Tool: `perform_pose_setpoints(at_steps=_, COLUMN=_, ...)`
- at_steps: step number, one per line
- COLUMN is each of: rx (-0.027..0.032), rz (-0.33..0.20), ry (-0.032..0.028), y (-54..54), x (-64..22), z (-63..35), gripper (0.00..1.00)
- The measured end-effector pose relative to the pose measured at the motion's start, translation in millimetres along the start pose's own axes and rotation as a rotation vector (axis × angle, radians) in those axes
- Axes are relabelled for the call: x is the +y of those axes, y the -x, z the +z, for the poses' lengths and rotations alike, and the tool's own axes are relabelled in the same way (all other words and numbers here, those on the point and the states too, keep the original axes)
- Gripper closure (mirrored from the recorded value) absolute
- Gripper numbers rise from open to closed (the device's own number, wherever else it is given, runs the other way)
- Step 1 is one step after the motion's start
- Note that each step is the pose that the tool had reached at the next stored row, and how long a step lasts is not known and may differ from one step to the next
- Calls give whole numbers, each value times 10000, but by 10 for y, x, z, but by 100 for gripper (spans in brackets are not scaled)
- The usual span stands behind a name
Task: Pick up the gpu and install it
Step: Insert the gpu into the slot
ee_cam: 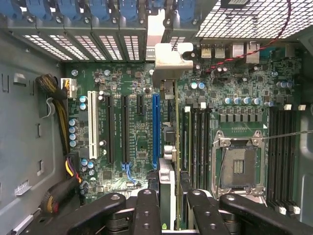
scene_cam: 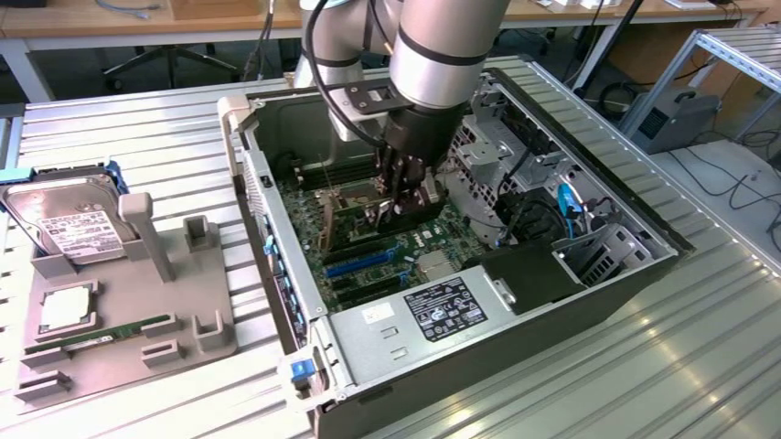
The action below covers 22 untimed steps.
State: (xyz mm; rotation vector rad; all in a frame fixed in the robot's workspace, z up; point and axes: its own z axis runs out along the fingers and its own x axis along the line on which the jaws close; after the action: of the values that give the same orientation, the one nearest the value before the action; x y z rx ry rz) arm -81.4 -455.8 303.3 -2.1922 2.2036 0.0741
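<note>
gripper (ee_cam: 168,196) w/ gpu (ee_cam: 171,147), prob. above slot

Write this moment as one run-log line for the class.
gripper: shut on green GPU card with silver end bracket | position: edge-on above green motherboard, inside open grey computer case | seating: cannot tell

Workshop surroundings, exterior view.

The table (scene_cam: 134,137) has a ribbed, pale metal top that catches soft glare near the exterior view's lower right. Behind it runs a wooden desk (scene_cam: 134,20) with a light edge; an office chair base (scene_cam: 171,57) stands beneath it on a dark floor. At the exterior view's right, an aluminium frame (scene_cam: 732,55) rises beside a grey box (scene_cam: 675,117), with loose black cables (scene_cam: 744,178) trailing across a light surface.
</note>
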Motion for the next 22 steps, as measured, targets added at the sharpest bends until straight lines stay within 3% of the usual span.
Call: perform_pose_setpoints(at_steps=22, rx=-1, rz=1, ry=0, y=-2, x=17, z=45, gripper=73)
